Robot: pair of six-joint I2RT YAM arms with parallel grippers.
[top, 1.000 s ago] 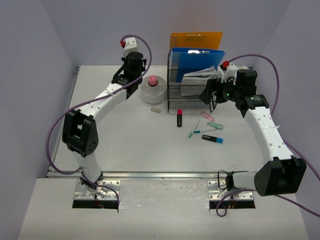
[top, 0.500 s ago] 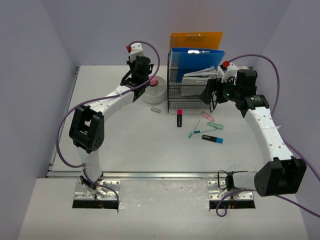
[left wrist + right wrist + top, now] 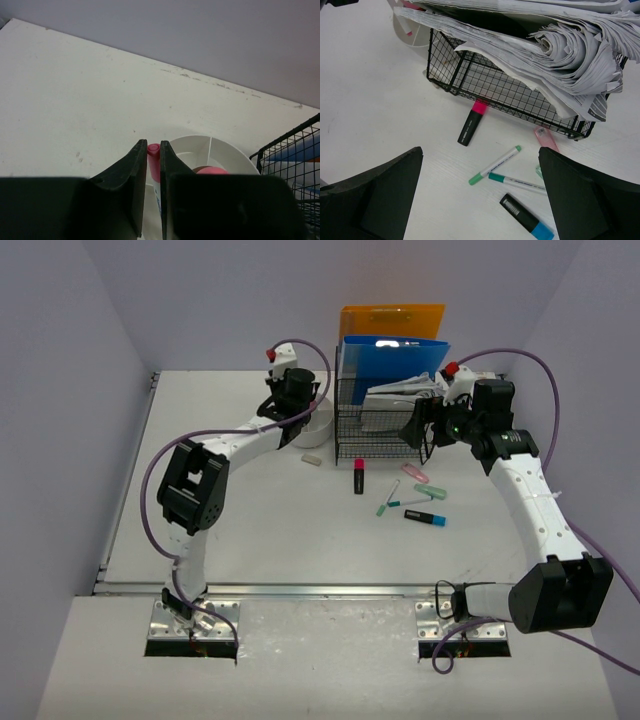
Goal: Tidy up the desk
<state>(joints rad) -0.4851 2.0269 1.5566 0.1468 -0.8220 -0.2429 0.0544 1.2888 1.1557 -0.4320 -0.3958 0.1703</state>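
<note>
On the white desk [image 3: 250,520] stands a round white divided holder [image 3: 313,433] [image 3: 227,147], half hidden under my left gripper [image 3: 297,408]. The left gripper [image 3: 153,150] is shut on a white pen with a pink cap [image 3: 154,160], held just over the holder's near rim. A pink rounded object [image 3: 212,170] sits inside the holder. My right gripper [image 3: 420,430] [image 3: 479,152] hangs open above loose pens beside the wire basket: a black highlighter with a pink cap [image 3: 471,125], a green-capped pen [image 3: 495,165], a teal-capped pen [image 3: 517,183] and a black highlighter with a blue cap [image 3: 526,217].
A black wire basket [image 3: 375,425] stuffed with papers [image 3: 560,45] stands at the back, with blue [image 3: 395,355] and orange [image 3: 390,320] folders in it. A small grey eraser [image 3: 312,458], a pink piece [image 3: 415,473] and a mint piece [image 3: 431,491] lie nearby. A metal rail [image 3: 320,590] edges the desk.
My left arm has swung right with the pink-capped pen, from beside the round holder to over it. The right arm has not moved.
</note>
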